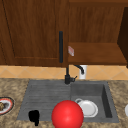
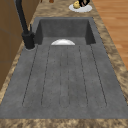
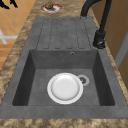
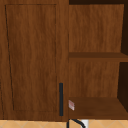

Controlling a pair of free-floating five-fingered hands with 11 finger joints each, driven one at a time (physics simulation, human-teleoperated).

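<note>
My left hand (image 1: 34,117) hangs low at the front left, over the front edge of the grey drainboard (image 1: 45,100). It holds nothing. In the right side view its straight fingers (image 3: 7,3) show at the top left, out over the floor. A big red ball (image 1: 67,115) sits at the bottom centre of the front view, just right of that hand. My right hand (image 2: 83,2) is at the far end of the left side view, right above a white plate with yellow food (image 2: 80,7) on the right counter.
A white plate (image 3: 65,88) lies in the sink basin (image 3: 37,75) beside the drain. A red-rimmed plate with food (image 1: 5,105) sits on the left counter. The black faucet (image 1: 67,75) stands behind the sink. Above it, a closed cabinet door (image 4: 32,57) adjoins open shelves (image 4: 97,105).
</note>
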